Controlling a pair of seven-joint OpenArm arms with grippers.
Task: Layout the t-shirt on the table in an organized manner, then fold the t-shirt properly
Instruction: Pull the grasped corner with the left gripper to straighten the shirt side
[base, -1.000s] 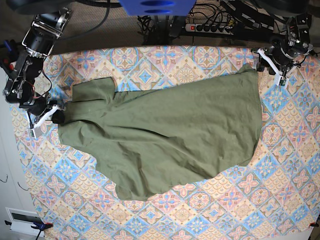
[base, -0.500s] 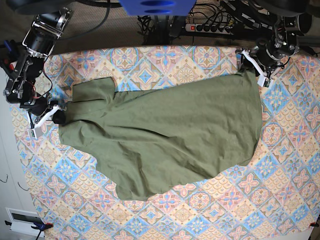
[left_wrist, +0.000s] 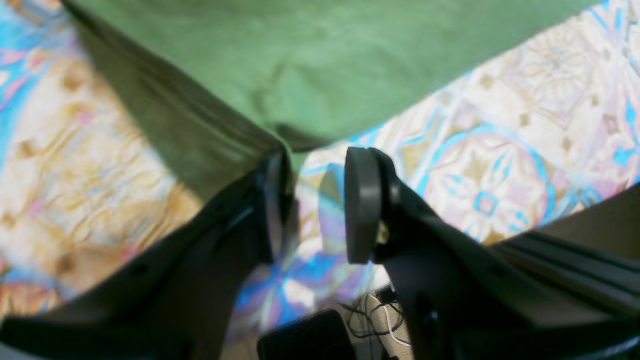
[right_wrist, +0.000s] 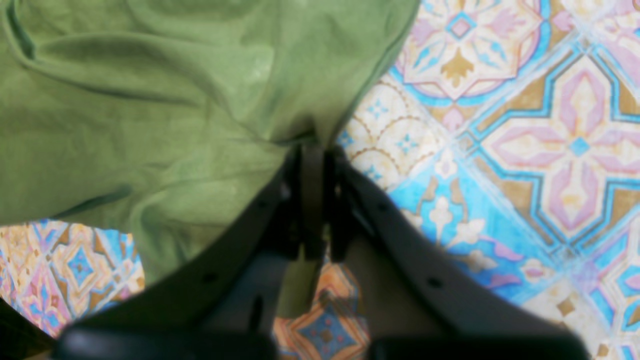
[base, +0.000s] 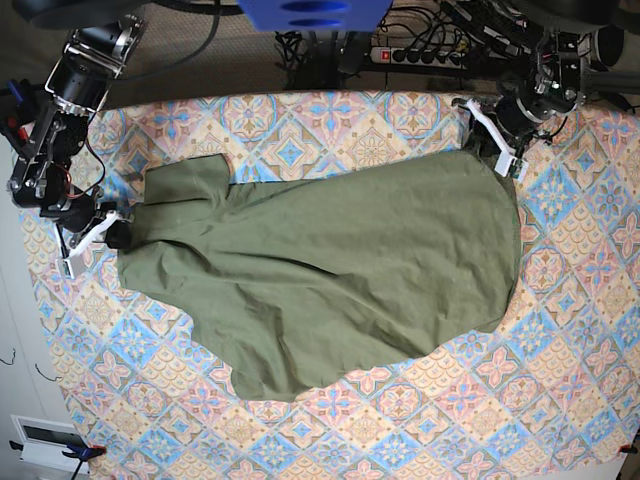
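The olive-green t-shirt (base: 330, 270) lies spread and skewed across the patterned table (base: 560, 330), with one sleeve at the far left. In the base view my left gripper (base: 488, 135) sits at the shirt's far right corner. The left wrist view shows that gripper (left_wrist: 315, 170) open with a narrow gap; the t-shirt (left_wrist: 310, 65) corner reaches the tip of the left-hand finger (left_wrist: 272, 200), and table (left_wrist: 500, 165) cloth shows between the pads. My right gripper (base: 105, 235) is at the shirt's left edge. Seen from its wrist, the right gripper (right_wrist: 312, 155) is shut on a pinch of the t-shirt (right_wrist: 150, 100) above the table (right_wrist: 550, 140).
A power strip (base: 420, 55) and cables lie on the floor behind the table's far edge. A blue part (base: 315, 12) hangs over the back middle. A white box (base: 45, 440) sits off the table at the lower left.
My left gripper has moved left along the far edge onto the shirt's right corner, and its jaws have narrowed. The shirt's right edge has drawn in slightly. The right arm has stayed put.
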